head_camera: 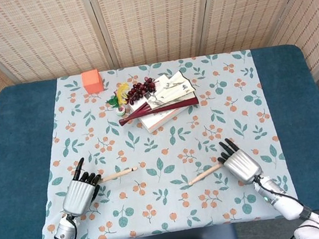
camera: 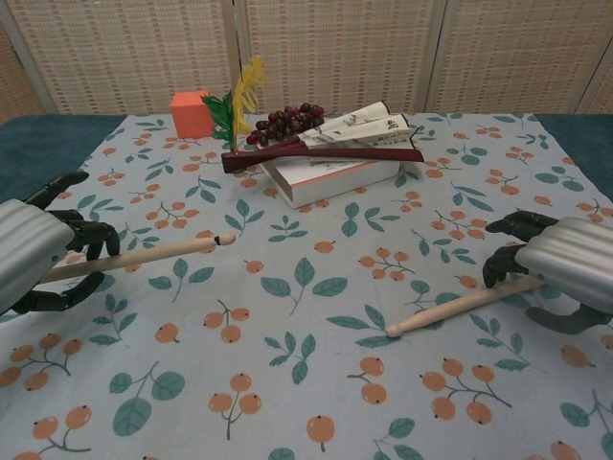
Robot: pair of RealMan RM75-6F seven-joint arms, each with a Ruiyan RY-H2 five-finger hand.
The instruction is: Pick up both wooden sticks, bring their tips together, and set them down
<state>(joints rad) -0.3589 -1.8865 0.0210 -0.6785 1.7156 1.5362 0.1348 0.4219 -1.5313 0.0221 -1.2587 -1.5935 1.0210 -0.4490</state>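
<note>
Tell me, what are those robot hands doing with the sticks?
The robot is picking up two wooden sticks from a flowery tablecloth. Its left hand holds the left stick, lifted with its tip pointing toward the middle. Its right hand is at the far end of the right stick, with fingers curled around it, but that stick looks to be lying on the cloth. The tips are far apart. A book, grapes and an orange block sit farther back.

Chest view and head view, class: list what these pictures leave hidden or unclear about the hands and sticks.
- Right stick: its far end is hidden under the right hand in both views, so the grip is unconfirmed.
- Left stick: its butt is covered by the left hand.
- Left hand: cut off by the chest view's left edge.
- Book cover text: too small in the head view.
</note>
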